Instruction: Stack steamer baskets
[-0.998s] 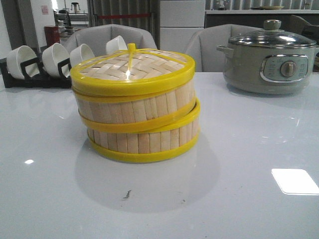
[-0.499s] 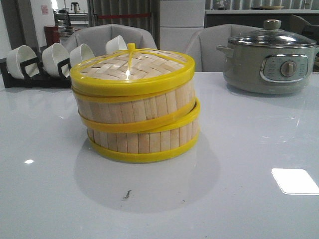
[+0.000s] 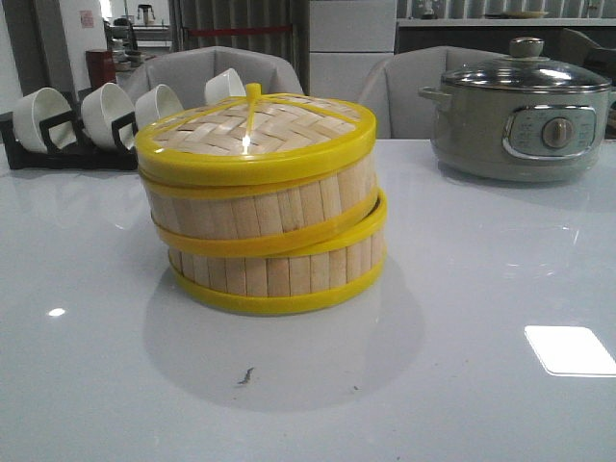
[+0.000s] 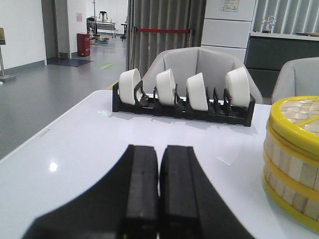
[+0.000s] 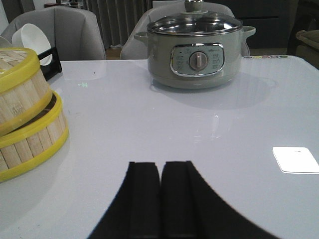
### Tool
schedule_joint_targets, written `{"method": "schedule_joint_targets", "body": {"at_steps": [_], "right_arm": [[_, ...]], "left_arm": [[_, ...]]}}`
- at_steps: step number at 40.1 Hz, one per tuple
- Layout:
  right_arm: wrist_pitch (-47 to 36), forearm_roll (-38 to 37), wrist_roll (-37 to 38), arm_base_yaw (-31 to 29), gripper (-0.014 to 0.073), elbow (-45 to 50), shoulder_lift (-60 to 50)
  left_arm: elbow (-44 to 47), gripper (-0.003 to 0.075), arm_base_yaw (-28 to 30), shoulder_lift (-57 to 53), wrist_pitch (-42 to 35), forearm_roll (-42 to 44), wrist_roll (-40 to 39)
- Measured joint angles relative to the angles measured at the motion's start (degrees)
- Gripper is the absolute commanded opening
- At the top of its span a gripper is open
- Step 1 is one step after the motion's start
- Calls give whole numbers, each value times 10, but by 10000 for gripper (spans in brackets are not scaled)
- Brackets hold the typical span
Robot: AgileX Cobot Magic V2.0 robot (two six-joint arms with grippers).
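Front view
Table (image 3: 481, 289): glossy white top, bare on the near side and to both sides of the stack; far edge runs behind the pot and rack.
Baskets: two, stacked at the table's middle; top basket (image 3: 255, 207) sits skewed on the bottom basket (image 3: 279, 274), its lower rim tilted and overhanging to the left.
Lid (image 3: 252, 130): one, woven, covering the top basket.
Pot (image 3: 522, 120): one, grey with a glass cover, far right, well apart from the stack.
Rack (image 3: 67, 144): one, black, far left, holding four white bowls (image 3: 106, 111); the rightmost bowl shows just behind the lid.
Chairs (image 3: 212, 72): two grey backs beyond the far edge.
Arms: neither shows in this view.

Left wrist view
Table: left edge and far edge visible, floor beyond; open surface between the fingers and the rack.
Left gripper (image 4: 158, 184): black fingers pressed together, nothing between them, over bare table.
Stack (image 4: 294, 159): near the table's middle, apart from the gripper.
Rack (image 4: 182, 107): straight ahead at the far edge, four bowls on edge.

Right wrist view
Table: wide open top ahead; far edge behind the pot.
Right gripper (image 5: 159, 196): fingers pressed together, holding nothing, over bare table.
Stack (image 5: 27, 114): off to one side, apart from the gripper; top basket visibly tilted.
Pot (image 5: 197, 50): ahead at the far side, well apart.
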Motion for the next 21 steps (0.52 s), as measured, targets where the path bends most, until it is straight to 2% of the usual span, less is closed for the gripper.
{"method": "schedule_joint_targets", "body": {"at_steps": [21], "right_arm": [[7, -3, 0, 0, 26, 0, 0]], "left_arm": [[0, 85, 0, 0, 0, 0, 0]]}}
